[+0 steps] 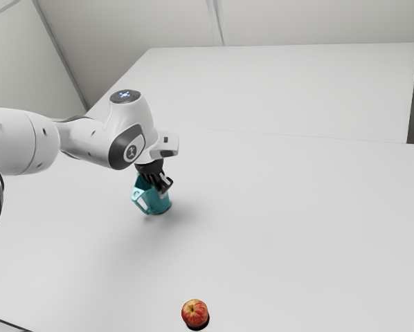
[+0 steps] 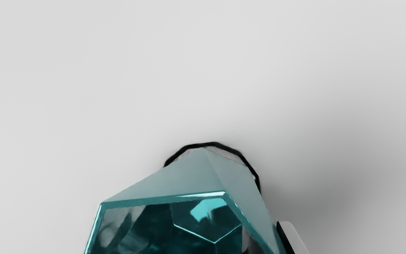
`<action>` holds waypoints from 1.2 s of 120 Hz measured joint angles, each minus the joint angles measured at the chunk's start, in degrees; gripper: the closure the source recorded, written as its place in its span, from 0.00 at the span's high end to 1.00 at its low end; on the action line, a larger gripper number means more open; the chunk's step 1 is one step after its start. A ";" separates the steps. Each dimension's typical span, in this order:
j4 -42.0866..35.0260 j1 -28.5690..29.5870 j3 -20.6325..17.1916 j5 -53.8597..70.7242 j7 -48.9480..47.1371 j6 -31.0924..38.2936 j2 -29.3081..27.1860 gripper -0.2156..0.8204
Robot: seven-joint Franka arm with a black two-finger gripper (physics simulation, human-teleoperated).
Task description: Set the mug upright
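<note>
The smooth, pale grey table (image 1: 276, 221) was bordered by plain off-white walls (image 1: 318, 21). A round emblem (image 1: 131, 153) was borne by the arm (image 1: 89, 138). The teal mug (image 1: 160, 204), mouth up, was pinched by its wall in the gripper (image 1: 163, 187), well apart from the apple (image 1: 194, 312).

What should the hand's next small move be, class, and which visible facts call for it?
Probably a gentle easing down with the hand, to settle the base: the mug has its opening up by the hand and its base toward the table, but whether it sits flat is unclear.
</note>
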 joint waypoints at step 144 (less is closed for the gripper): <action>36.97 2.83 -0.66 -6.24 -3.80 -29.18 5.58 0.70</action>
